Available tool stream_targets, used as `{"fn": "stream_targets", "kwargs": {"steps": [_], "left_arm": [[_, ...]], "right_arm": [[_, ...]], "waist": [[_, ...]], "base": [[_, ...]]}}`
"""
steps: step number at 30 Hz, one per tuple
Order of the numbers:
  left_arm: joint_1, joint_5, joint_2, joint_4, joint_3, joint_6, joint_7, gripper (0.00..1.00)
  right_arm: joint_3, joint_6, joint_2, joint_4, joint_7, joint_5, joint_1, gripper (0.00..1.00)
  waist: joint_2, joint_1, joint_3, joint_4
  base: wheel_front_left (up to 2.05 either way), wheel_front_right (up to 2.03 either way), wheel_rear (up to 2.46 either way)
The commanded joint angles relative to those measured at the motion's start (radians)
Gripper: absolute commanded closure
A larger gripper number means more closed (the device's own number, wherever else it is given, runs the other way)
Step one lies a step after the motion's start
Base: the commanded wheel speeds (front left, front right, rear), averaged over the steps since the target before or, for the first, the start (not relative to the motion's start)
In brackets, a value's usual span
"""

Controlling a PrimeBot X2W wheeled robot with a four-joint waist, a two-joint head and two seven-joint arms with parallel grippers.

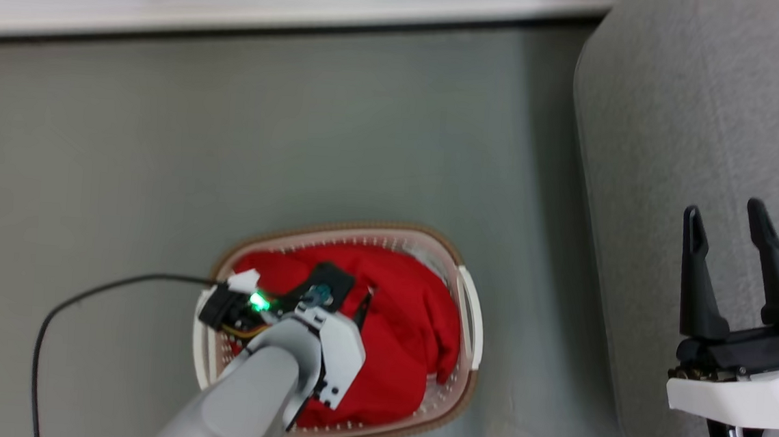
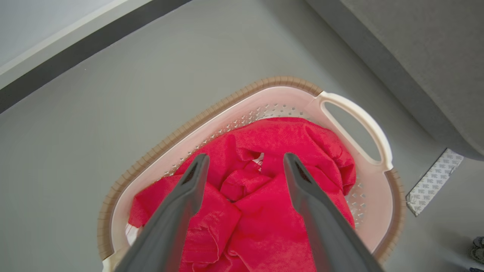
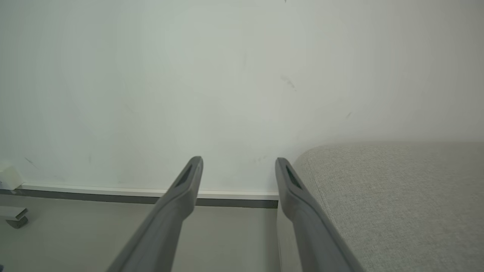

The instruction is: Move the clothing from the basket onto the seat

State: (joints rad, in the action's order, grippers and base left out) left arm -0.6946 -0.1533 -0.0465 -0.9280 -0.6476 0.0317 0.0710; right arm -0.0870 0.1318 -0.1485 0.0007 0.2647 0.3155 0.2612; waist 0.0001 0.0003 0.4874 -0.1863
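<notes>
Left wrist view | left claw (image 2: 245,156) released over clothing (image 2: 264,211) in basket (image 2: 287,96) | label (image 2: 258,161) unreadable | right claw (image 3: 239,159) released

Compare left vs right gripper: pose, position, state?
1. The left gripper points down at the basket; the right gripper points level towards the wall, by the seat.
2. The left gripper's tips stand either side of a fold in the clothing; the right gripper has nothing between its tips.
Shared: both are open, and neither holds anything.
</notes>
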Motion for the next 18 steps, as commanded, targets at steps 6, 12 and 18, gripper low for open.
{"fn": "stream_targets", "kwargs": {"steps": [6, 12, 18], "left_arm": [[-0.116, -0.050, -0.007, -0.056, -0.090, 0.030, -0.054, 0.00], [-0.188, -0.076, -0.007, -0.103, -0.150, 0.037, -0.067, 0.00], [-0.252, -0.083, -0.007, -0.152, -0.191, 0.043, -0.069, 0.00]], "right_arm": [[-0.007, -0.002, 0.006, -0.041, 0.000, 0.023, 0.069, 0.00], [-0.011, -0.002, 0.010, -0.059, 0.000, 0.034, 0.111, 0.00], [-0.009, -0.002, 0.016, -0.072, 0.000, 0.046, 0.135, 0.00]], "waist": [[-0.0001, -0.0003, 0.194, -0.031], [-0.0001, -0.0003, 0.275, -0.044], [-0.0001, -0.0003, 0.337, -0.059]], "base": [[0.00, 0.00, 0.00], [0.00, 0.00, 0.00], [0.00, 0.00, 0.00]]}}
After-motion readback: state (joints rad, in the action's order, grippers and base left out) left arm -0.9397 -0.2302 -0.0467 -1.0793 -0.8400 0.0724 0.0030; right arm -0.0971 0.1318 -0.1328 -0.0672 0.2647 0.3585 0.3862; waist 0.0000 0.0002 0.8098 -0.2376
